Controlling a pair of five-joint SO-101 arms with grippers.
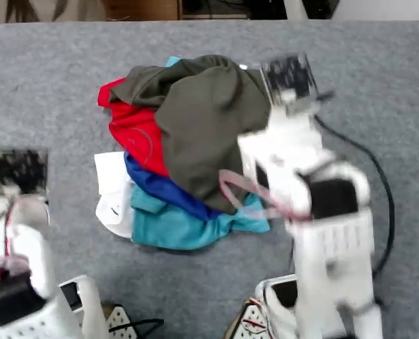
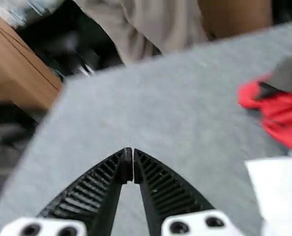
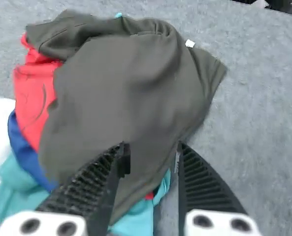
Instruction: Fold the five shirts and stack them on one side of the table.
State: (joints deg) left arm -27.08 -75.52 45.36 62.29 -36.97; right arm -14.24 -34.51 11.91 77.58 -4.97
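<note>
Five shirts lie in one loose heap at the middle of the grey table (image 1: 54, 85).

- **Heap, top:** the olive shirt (image 1: 202, 120) lies uppermost and crumpled, covering the far and right parts of the heap.
- **Heap, left:** the red shirt (image 1: 135, 134) shows from beneath the olive one on the left side; the blue shirt (image 1: 160, 187) emerges as a narrow band just nearer than the red.
- **Heap, near edge:** the teal shirt (image 1: 174, 226) spreads along the near edge under the blue band; the white shirt (image 1: 114, 191) lies flat at the near left, partly covered by the blue and teal cloth.
- **Right arm:** the right arm (image 1: 301, 183) stands over the right margin of the heap; the right gripper (image 3: 150, 150) has its jaws parted about halfway, one on either side of the olive shirt's near-right edge; nothing is clamped between them, and the tips are held above the cloth, not touching it.
- **Left arm:** the left arm (image 1: 18, 247) stands at the near left, well apart from the heap; the left gripper (image 2: 127, 164) has its jaws closed tip to tip and grasps nothing; it hangs over bare table, with the red and white shirts to its right.
- **Surroundings:** a black cable (image 1: 379, 183) curves across the table to the right of the right arm.
</note>
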